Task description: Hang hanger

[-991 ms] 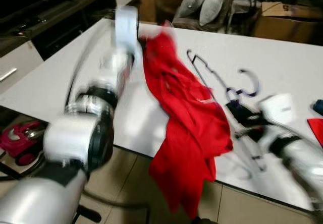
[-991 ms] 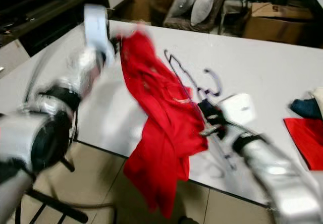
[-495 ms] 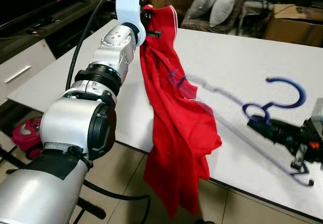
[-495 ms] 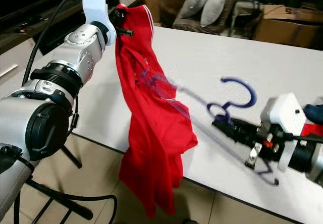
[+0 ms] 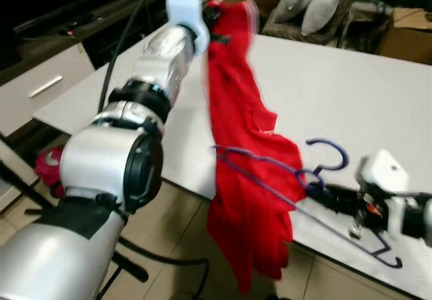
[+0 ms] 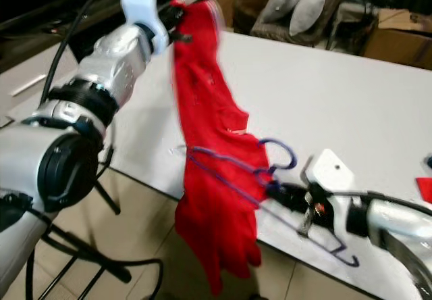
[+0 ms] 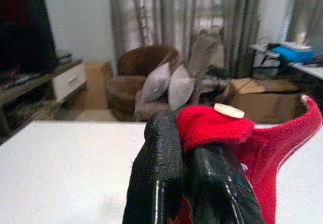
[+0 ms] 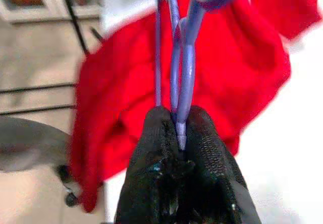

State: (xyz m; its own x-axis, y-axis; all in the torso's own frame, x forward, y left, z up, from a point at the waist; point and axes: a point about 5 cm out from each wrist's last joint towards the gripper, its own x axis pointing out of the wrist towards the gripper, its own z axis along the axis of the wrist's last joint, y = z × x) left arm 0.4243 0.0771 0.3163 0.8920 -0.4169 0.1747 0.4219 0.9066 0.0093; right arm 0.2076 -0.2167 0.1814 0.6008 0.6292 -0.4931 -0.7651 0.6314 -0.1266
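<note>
Left claw (image 5: 214,24), raised above the white surface (image 5: 378,90) near its far left corner, pinches the top of a red garment (image 5: 246,171) that drapes down past the surface's near edge. Right claw (image 5: 316,190), above the near edge, is clamped on a purple hanger (image 5: 270,166) just below its hook; the hanger's frame lies against the garment.
</note>
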